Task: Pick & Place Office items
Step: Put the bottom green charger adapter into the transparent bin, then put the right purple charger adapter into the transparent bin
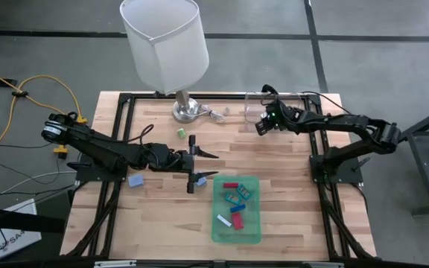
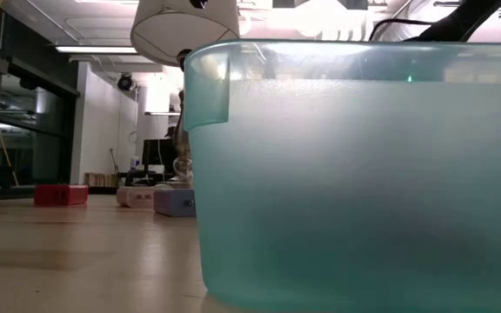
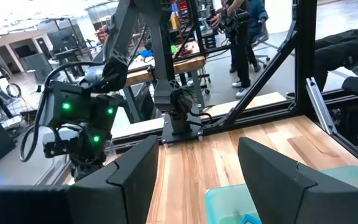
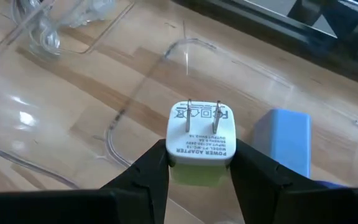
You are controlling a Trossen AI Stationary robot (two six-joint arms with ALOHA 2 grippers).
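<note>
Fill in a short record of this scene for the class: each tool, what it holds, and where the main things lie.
left tool: open, empty, beside the tray's far end
right tool: shut on white adapter, over the clear container
tray: green, near edge, holds small coloured pieces
lamp: far side of table
loose on table: green block, blue block

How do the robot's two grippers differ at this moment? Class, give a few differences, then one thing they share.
The right gripper is shut on a white power adapter; the left gripper is open and empty. The right gripper hangs over the clear plastic container at the table's far edge; the left gripper sits mid-table beside the green tray. Both have two dark fingers.
</note>
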